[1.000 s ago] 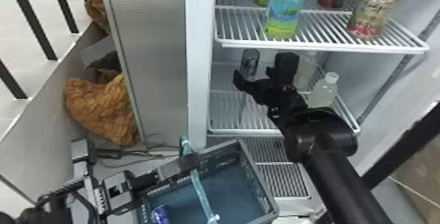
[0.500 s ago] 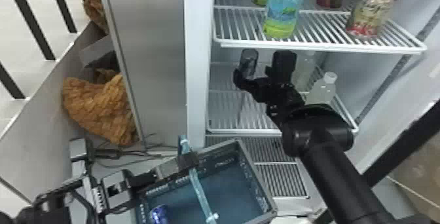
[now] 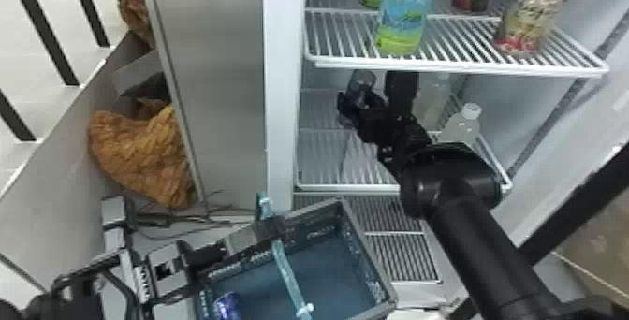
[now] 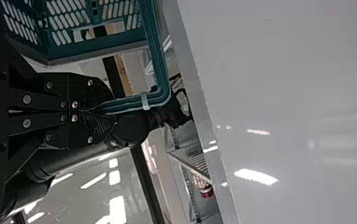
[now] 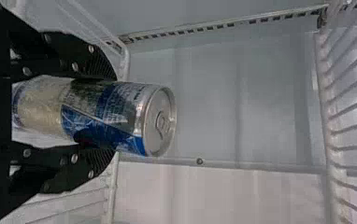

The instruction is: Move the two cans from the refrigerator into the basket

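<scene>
My right gripper (image 3: 376, 97) is at the lower refrigerator shelf (image 3: 323, 187), with a can (image 3: 361, 84) between its fingers. In the right wrist view a silver-and-blue can (image 5: 120, 116) is held between both pads of my right gripper (image 5: 104, 114), its lid past the fingertips. At the grey-blue basket's near-left side is my left gripper (image 3: 269, 228); the left wrist view has my left gripper (image 4: 95, 109) shut on the teal handle (image 4: 158, 56). Another blue can (image 3: 227, 305) lies inside the basket (image 3: 367, 239), near its left wall.
Above the right gripper, the upper wire shelf (image 3: 458, 66) carries a blue-green bottle (image 3: 405, 15) and a red-capped bottle (image 3: 533, 15). A clear bottle (image 3: 461, 125) stands right of the right gripper. The refrigerator's side wall (image 3: 281, 108) rises behind the basket.
The right gripper's fingers have drawn together on the can, and the can has shifted slightly right between them. The left gripper and basket have barely changed place.
</scene>
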You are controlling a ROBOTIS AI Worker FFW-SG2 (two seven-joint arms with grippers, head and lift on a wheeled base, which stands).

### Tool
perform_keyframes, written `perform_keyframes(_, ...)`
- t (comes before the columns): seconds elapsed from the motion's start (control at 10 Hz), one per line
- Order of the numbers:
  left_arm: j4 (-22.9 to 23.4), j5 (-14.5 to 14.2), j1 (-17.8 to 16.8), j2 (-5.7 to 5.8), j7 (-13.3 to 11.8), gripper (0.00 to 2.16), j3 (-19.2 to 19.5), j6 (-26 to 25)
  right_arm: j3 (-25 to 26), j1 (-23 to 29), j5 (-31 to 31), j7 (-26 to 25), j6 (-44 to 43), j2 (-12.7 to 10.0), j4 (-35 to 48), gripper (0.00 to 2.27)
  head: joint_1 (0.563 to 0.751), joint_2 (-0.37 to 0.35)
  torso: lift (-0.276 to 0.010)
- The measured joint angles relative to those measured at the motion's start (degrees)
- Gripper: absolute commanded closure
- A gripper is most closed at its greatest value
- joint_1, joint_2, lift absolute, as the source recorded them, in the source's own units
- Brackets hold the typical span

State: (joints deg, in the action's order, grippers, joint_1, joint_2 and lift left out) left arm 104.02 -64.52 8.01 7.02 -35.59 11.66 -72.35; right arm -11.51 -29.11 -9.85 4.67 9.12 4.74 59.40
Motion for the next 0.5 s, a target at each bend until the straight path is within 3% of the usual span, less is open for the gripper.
perform_keyframes(0.5,0.01,-0.19,0.13,0.01,0.00,1.21,0.00,0.12,-0.47,3.92,0.75,-0.19,-0.49,0.78,6.58,1.28,0.695,-0.097,-0.219)
